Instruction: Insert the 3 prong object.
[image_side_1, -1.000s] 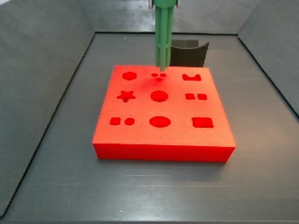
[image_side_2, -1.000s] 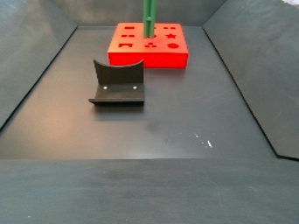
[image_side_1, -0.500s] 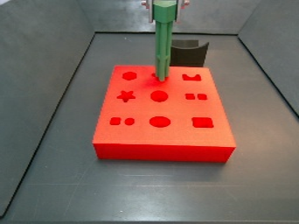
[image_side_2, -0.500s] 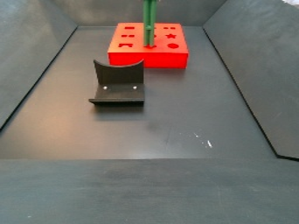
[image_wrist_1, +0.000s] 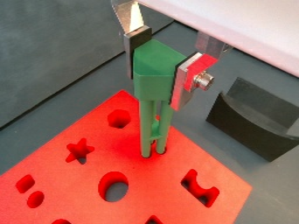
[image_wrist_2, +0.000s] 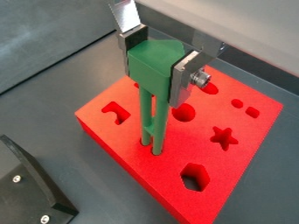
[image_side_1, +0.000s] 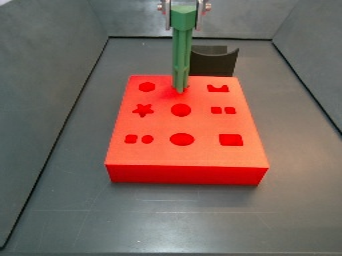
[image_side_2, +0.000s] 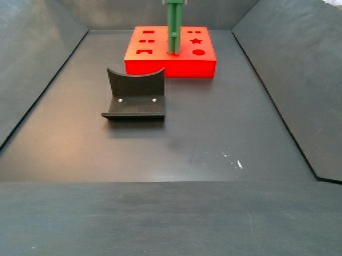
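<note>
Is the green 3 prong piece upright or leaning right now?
Upright: the 3 prong object stands vertical on the red block, clamped by the gripper.

There is one red block, and its top face has nine cutouts in three rows of three, counted in a side view. One green 3 prong object stands at the block's back row, and one dark fixture sits left of centre in a side view. One gripper, at the top centre of the frame, clamps the bar between its two fingers.
</note>
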